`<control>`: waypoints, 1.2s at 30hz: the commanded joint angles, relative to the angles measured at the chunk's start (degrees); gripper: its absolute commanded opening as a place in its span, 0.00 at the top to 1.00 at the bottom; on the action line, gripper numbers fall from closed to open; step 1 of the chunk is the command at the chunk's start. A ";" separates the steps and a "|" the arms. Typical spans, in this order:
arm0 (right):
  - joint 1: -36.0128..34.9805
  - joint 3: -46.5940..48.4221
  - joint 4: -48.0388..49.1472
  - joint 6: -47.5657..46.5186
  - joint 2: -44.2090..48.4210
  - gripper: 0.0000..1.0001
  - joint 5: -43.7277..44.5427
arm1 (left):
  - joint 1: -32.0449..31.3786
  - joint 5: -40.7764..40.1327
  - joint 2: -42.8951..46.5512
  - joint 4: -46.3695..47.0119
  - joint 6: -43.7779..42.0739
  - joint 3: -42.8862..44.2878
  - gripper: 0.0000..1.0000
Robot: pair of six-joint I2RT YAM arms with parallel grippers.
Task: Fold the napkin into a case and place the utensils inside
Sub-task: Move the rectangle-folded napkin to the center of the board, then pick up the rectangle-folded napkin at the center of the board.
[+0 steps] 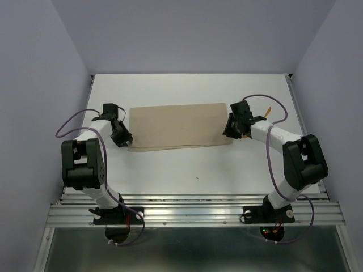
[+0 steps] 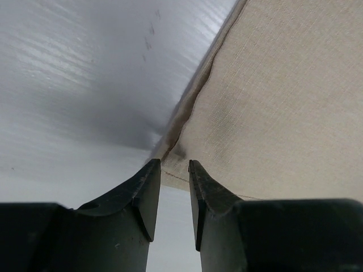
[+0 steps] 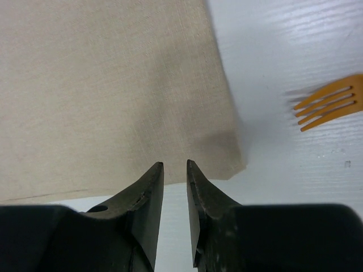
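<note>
Folded napkin (image 1: 178,126) lies flat on the table (image 1: 198,170), soft, limp and light (layers likely slide), best pinched at the corners. The left gripper (image 2: 174,165) and right gripper (image 3: 174,164) sit at its near corners, jaws slightly apart, empty; orange fork (image 3: 332,102) lies beside.

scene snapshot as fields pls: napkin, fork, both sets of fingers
napkin: folded into a flat oblong, on the table
left fingers: slightly apart, empty, at napkin's left near corner
right fingers: slightly apart, empty, at napkin's right near corner
fork: orange, on the table right of the napkin, not inside
</note>
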State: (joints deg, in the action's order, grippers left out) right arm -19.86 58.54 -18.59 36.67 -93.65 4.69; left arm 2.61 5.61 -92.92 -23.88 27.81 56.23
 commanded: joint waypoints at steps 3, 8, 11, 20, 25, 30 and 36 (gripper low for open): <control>0.26 -3.08 -1.27 -0.45 2.41 0.71 0.94 | -0.33 -0.33 -1.29 0.59 -1.27 -0.60 0.62; 0.26 -3.17 -1.19 -0.45 2.68 0.71 0.41 | -0.33 -0.33 -2.44 0.94 -1.36 0.55 0.64; 0.26 -3.17 -1.19 -0.45 2.77 0.71 0.41 | -0.50 -0.24 -2.09 1.03 -1.36 0.90 0.66; 0.26 -3.35 -1.19 -0.37 2.59 0.71 0.23 | -0.77 -0.07 -2.61 1.03 -1.27 0.64 0.79; 0.26 -3.88 -1.19 -0.10 2.68 0.71 0.32 | -0.94 -0.16 0.20 -0.02 -1.36 0.73 0.88; 0.26 -4.05 -1.19 -0.01 2.77 0.71 0.32 | -0.94 -0.33 2.13 -1.78 -1.71 1.60 1.00; 0.26 -4.23 -1.19 -0.01 2.85 0.71 0.41 | -0.94 0.37 3.54 -3.10 -1.97 2.22 1.00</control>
State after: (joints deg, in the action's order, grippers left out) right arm -19.86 54.87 -20.36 36.69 -92.95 4.69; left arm 1.91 5.61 -92.60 -24.88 26.83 55.96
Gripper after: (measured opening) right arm 0.290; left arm 0.018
